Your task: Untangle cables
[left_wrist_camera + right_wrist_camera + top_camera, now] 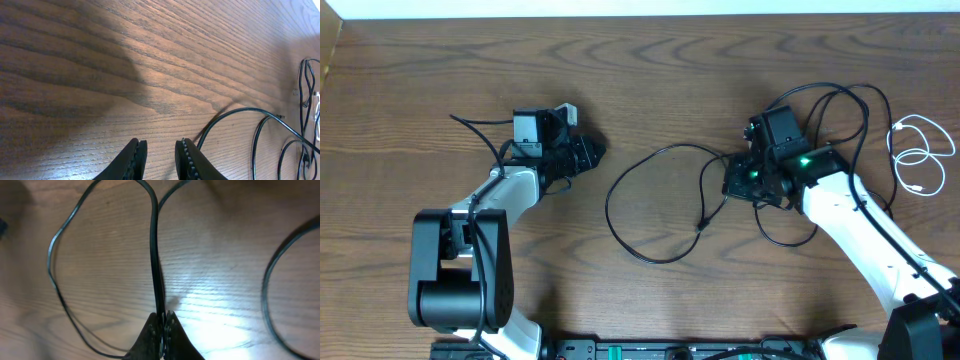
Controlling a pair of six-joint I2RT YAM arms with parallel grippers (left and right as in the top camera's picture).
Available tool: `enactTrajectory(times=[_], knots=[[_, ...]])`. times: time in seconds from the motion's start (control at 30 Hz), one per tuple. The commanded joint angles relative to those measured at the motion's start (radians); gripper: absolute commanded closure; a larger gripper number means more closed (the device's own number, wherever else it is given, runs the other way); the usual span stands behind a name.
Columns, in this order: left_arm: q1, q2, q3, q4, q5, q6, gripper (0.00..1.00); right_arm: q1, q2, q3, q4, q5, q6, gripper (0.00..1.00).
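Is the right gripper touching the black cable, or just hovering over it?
Touching. In the right wrist view the black cable runs straight into the right gripper, pinched between its shut fingers.

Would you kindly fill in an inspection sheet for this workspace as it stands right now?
Surface: wooden table, dark grain.
Job's things: black cables in loose overlapping loops, centre to right; white cable looped at the right edge.
Clutter: nothing seen.
Grippers: left gripper slightly open, empty, over bare wood; right gripper shut on one black cable.
Cables: arm cord runs out from the left wrist.
Surroundings: pale strip beyond the table's far edge.
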Motion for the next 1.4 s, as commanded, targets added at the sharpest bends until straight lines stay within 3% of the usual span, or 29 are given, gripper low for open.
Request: enactTrajectory(times=[0.0,0.33,0.47,0.53,0.57,0.73,0.83,0.93,1.03,1.13,1.23,1.37], knots=[[-0.003,-0.006,-0.004,0.001,0.013,0.005,0.74,0.026,-0.003,-0.016,0.001,-0.027,0.15,0.99],[-0.003,-0.006,-0.004,0.001,0.013,0.005,0.74,0.13,-0.002,-0.201,0.191,-0.026,0.514,0.98],[-0.003,-0.006,-0.004,0.001,0.013,0.005,0.74,0.169,-0.002,-0.295,0.303,-0.045,0.594,0.93],[-0.003,-0.006,-0.004,0.001,0.013,0.005,0.75,0.176,-0.002,-0.319,0.309,-0.01,0.592,0.83],[-0.003,-0.006,-0.004,0.001,0.013,0.005,0.74,0.177,-0.002,-0.325,0.303,0.017,0.58,0.64],[-0.003,-0.006,-0.004,0.001,0.013,0.005,0.74,0.179,-0.002,-0.329,0.274,0.104,0.472,0.48],[-0.003,-0.006,-0.004,0.001,0.013,0.005,0.74,0.183,-0.003,-0.328,0.276,0.102,0.374,0.45],[-0.003,-0.006,-0.004,0.001,0.013,0.005,0.74,0.184,-0.007,-0.292,0.219,0.102,0.281,0.6],[-0.003,-0.006,-0.004,0.001,0.013,0.005,0.74,0.184,-0.008,-0.2,0.098,0.103,0.243,0.61],[-0.003,-0.006,-0.004,0.001,0.013,0.005,0.74,0.191,-0.008,-0.121,0.025,0.088,0.184,0.57],[-0.003,-0.006,-0.004,0.001,0.013,0.005,0.75,0.211,-0.008,-0.087,0.059,-0.014,0.048,0.55],[-0.003,-0.006,-0.004,0.0,0.013,0.005,0.74,0.246,-0.007,-0.087,0.093,-0.074,-0.23,0.32]])
